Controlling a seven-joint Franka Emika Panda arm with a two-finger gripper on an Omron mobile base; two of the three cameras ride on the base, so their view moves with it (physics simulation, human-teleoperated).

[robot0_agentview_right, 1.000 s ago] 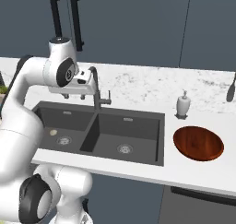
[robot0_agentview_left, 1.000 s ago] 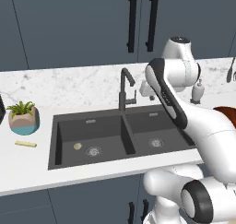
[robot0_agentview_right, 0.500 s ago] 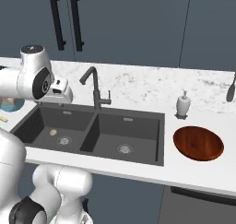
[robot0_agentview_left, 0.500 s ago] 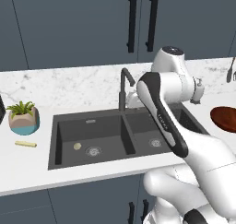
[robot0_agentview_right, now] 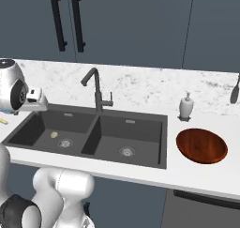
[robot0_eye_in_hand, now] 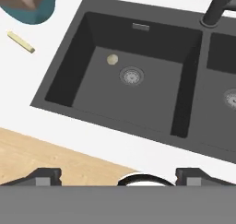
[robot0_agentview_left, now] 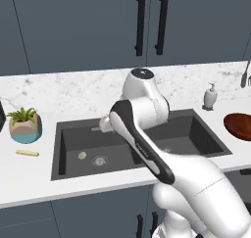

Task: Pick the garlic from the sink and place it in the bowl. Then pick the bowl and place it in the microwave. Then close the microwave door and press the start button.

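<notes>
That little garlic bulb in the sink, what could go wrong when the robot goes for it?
The garlic is small and round on the flat floor of the left basin, so it might roll or slip out as the jaws close. It also lies near the drain and low between the walls of the sink, so the wide-open gripper could bump a wall on the way down.

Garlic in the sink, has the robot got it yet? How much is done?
Nothing looks finished. The garlic lies on the floor of the sink's left basin, beside the drain. The gripper is open and holds nothing, high above that basin. The bowl sits bare on the counter, right of the sink. Picking, filling the bowl and all the microwave steps remain.
</notes>
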